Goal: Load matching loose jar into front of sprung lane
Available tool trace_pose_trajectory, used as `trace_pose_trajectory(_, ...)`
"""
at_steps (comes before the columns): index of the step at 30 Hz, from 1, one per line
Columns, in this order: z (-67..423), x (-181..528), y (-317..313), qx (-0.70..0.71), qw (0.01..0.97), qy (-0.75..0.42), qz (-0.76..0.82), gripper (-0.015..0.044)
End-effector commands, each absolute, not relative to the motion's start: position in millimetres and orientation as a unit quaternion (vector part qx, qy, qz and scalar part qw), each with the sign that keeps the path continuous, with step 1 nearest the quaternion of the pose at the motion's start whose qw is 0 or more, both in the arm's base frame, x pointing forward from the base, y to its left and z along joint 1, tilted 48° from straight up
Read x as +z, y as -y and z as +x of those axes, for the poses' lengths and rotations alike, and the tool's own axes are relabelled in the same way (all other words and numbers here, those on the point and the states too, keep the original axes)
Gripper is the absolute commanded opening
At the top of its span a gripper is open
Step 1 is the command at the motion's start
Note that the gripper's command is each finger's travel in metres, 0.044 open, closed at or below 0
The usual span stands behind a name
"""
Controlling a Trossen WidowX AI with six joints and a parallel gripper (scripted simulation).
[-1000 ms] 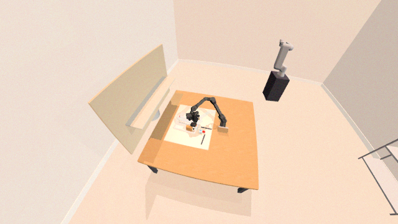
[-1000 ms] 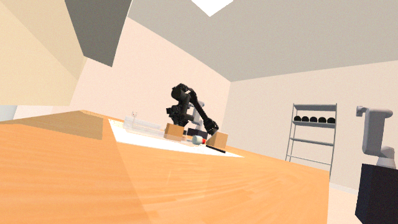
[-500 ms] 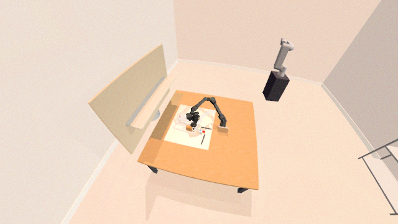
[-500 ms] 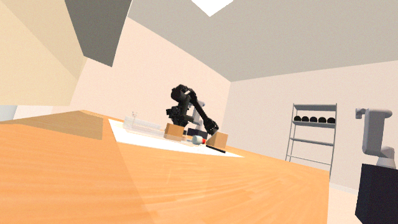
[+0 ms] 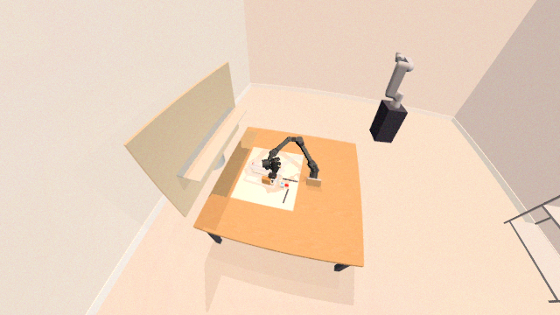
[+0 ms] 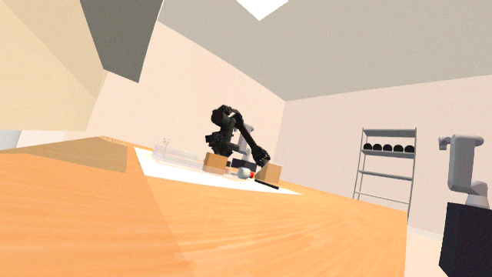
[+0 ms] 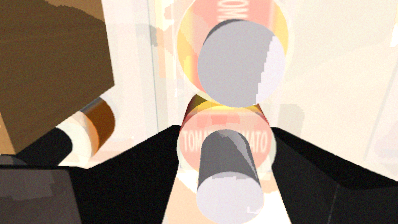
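Note:
My gripper (image 7: 223, 135) (image 5: 272, 170) (image 6: 221, 149) is shut on a tomato jar (image 7: 230, 185) with a red label and grey lid. The jar stands upright between the black fingers. A second, matching tomato jar (image 7: 241, 62) stands right beyond it, in line, inside the clear pusher lane (image 7: 156, 75) (image 6: 174, 155). The two jars look to be touching or nearly so. The pusher plate and the front stop are hidden in the wrist view. In the top and exterior views the jars are too small and hidden behind the gripper.
A brown box (image 7: 50, 65) (image 5: 266, 179) (image 6: 215, 162) stands close to the left of the lane. A jar with an orange-brown label (image 7: 92, 122) stands upright by it. Another jar with a red lid (image 6: 244, 173) and a black bar (image 6: 266, 185) lie on the white mat (image 5: 262, 199).

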State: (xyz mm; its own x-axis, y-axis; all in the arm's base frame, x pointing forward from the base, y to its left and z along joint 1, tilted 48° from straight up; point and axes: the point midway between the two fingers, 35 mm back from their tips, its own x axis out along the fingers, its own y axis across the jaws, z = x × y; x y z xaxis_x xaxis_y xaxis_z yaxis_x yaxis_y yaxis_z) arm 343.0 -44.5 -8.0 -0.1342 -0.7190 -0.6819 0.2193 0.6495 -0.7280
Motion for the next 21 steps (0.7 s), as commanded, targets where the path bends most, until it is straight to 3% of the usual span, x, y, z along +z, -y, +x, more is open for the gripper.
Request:
trace_pose_trajectory(1,346.0,-6.4,47.1,-0.377,0.634,-0.647,-0.194,0.0)
trace_pose_trajectory(21,342.8,-6.8,46.3,-0.377,0.634,-0.647,-0.194,0.0)
